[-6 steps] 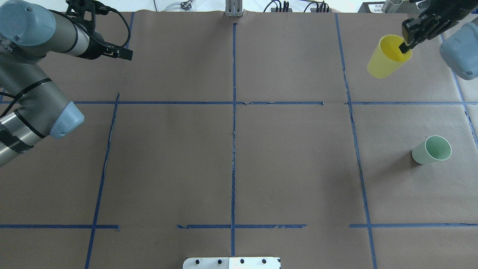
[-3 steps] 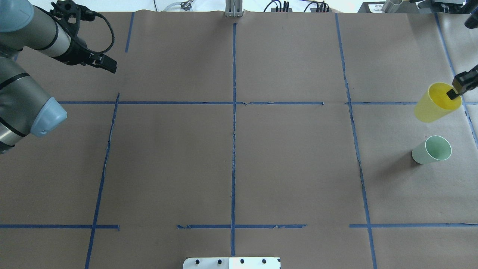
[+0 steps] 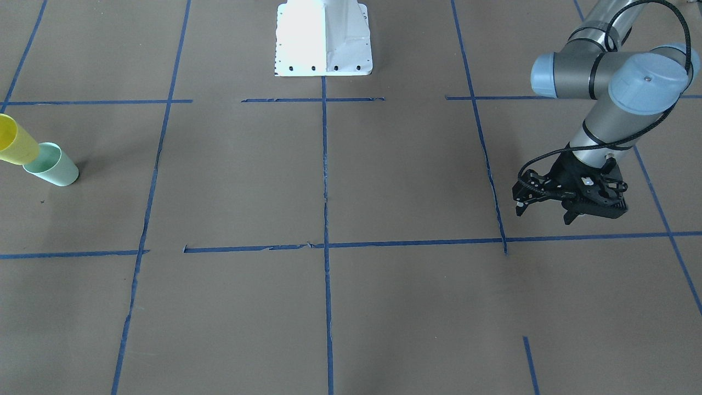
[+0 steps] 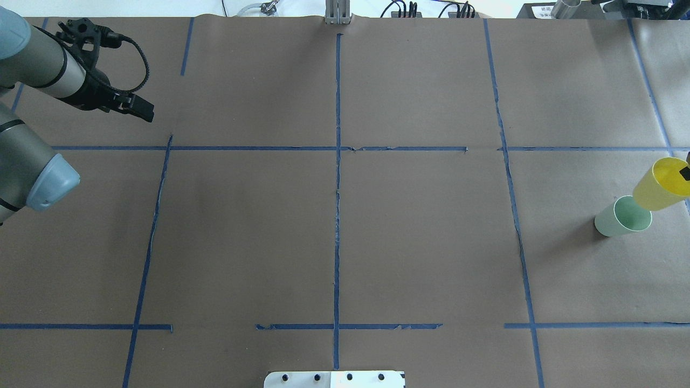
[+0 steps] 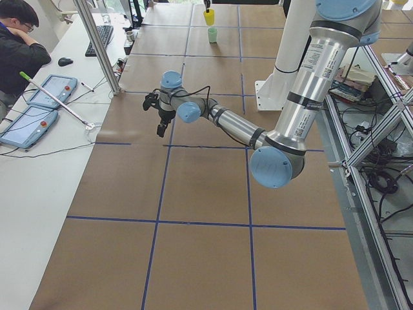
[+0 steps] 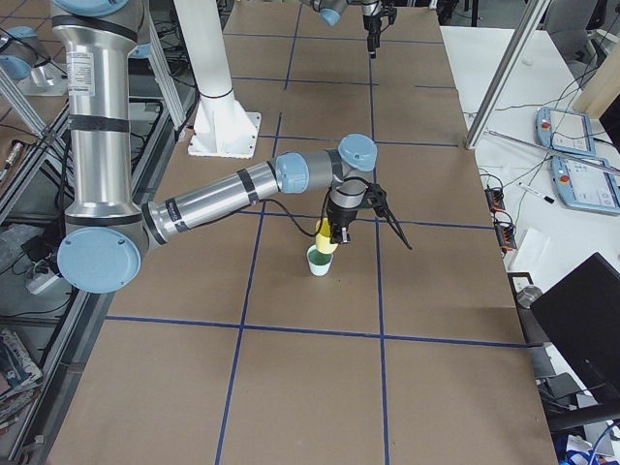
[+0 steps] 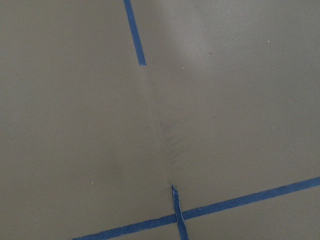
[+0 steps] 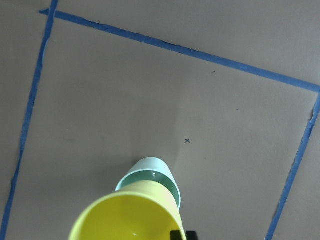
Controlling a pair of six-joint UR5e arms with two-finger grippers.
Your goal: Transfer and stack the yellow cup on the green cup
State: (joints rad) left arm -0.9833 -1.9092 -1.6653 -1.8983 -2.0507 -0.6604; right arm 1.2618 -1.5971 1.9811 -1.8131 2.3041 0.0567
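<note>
Right edge of table: the yellow cup (image 4: 660, 186) hangs tilted, rim up and outward, its base at the mouth of the green cup (image 4: 620, 218). It is not seated; can't tell if they touch.
Green cup: upright on the paper, mouth up, middle row of the right-hand column.
Right gripper (image 6: 338, 235): fingers pinch the yellow cup's rim, one finger (image 4: 685, 173) inside the wall. The arm stretches low over the table from the base.
Left gripper (image 3: 543, 215): fingers spread with nothing between them, pointing down over the far-left square, well apart from both cups.
Surface: brown paper (image 4: 420, 242) covers the whole table and is lightly creased. Blue tape (image 4: 337, 215) marks a grid, with some lines broken or ragged at the ends. There is a small x mark (image 8: 187, 141) on the paper near the green cup.
Base: white plate (image 3: 323, 38) with bolt holes, centre of the near edge.
Left wrist view: only paper and a tape crossing.
Room, left view: white bench (image 5: 39, 213) just beside the table, holding two pendant tablets (image 5: 29, 126), a keyboard (image 5: 103, 35) and a mouse (image 5: 64, 62). A person (image 5: 19, 48) sits at it. An aluminium post (image 5: 97, 45) stands midway along the table's far edge.
Room, right view: the same bench (image 6: 475, 58) with the same two pendants (image 6: 567, 131), and a dark screen (image 6: 576, 329) nearer the camera.
</note>
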